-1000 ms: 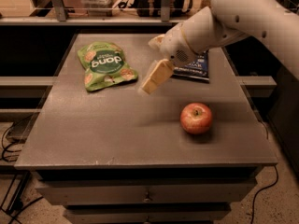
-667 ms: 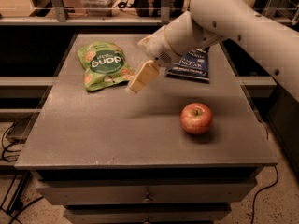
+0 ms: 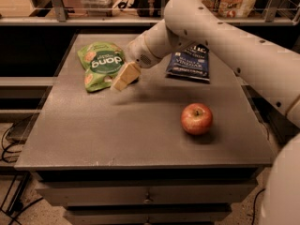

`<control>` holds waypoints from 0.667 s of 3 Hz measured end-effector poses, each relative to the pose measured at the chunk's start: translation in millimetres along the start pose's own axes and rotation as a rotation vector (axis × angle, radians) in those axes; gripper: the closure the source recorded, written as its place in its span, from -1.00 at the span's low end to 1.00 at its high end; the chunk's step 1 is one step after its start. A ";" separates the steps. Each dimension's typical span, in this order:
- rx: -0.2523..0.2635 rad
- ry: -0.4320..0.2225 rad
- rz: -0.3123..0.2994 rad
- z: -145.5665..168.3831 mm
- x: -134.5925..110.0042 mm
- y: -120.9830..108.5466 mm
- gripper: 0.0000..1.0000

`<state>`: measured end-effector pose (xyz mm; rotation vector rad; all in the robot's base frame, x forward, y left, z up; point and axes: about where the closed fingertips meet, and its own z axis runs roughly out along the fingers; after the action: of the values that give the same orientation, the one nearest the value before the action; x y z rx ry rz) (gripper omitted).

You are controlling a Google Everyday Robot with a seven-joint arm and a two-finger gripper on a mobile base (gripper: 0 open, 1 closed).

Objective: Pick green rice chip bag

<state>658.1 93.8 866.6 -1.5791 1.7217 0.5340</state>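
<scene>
Green rice chip bag [image 3: 100, 63] lies flat near the far left corner of the bench [image 3: 117, 139], label up. My gripper [image 3: 124, 76] hangs just at the bag's right side, open. Dark blue chip bag [image 3: 190, 62] by the far edge, apple [image 3: 197, 118] toward the right edge.
</scene>
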 end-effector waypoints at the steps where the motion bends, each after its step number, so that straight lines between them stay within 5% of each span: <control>1: 0.001 -0.009 0.036 25.7 -1.5 -12.6 -1.00; 2: -0.004 -0.015 0.059 43.0 -1.3 -21.4 -0.65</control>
<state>688.9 122.4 843.3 -1.5276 1.7613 0.5773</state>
